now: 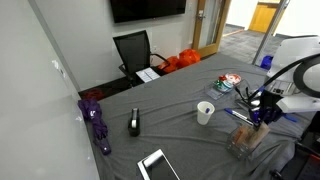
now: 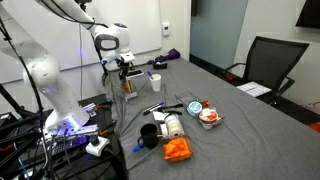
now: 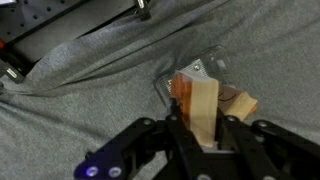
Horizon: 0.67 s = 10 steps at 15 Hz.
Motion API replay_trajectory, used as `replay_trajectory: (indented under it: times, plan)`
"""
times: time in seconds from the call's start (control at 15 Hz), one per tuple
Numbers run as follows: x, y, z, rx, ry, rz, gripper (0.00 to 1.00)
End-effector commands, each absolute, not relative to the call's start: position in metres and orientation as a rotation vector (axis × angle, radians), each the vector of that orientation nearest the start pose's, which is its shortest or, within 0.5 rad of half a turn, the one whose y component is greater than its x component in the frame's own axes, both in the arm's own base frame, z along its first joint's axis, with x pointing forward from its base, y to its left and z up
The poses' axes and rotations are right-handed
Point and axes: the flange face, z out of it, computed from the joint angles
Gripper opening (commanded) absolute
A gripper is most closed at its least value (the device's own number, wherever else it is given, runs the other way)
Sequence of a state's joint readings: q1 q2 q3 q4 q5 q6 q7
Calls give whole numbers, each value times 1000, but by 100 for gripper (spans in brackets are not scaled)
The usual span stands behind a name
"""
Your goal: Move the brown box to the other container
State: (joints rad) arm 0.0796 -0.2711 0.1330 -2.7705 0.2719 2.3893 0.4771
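In the wrist view my gripper point(image 3: 201, 138) is shut on the brown box point(image 3: 205, 105), a tan block held upright between the fingers. Right below it is the clear see-through container point(image 3: 205, 70), with another tan piece point(image 3: 242, 104) inside. In both exterior views the gripper point(image 1: 262, 112) point(image 2: 125, 70) hangs just above the clear container point(image 1: 244, 140) point(image 2: 127, 90). The white round cup point(image 1: 205, 112) point(image 2: 155, 81) stands upright on the grey cloth a short way from the clear container. I can make out the box in the exterior views.
A black rectangular device point(image 1: 134, 123), a purple bundle point(image 1: 97, 120) and a white tablet-like item point(image 1: 158, 165) lie on the grey cloth. Orange items point(image 2: 177, 150), a roll point(image 2: 170, 126), a red-white packet point(image 2: 208, 116) and a black chair point(image 1: 133, 50) point(image 2: 262, 62) are around.
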Motion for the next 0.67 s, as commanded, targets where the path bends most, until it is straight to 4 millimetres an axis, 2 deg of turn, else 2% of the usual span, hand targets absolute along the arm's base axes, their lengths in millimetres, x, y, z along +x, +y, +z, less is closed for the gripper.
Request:
replay_trajectory:
  times: [0.0,0.4,0.6]
  plan:
    - [345,74,312,-2946,687,241,7]
    - [327,72,357,-2939,690,252,7]
    - [320,67,379,-2908,754,211,7]
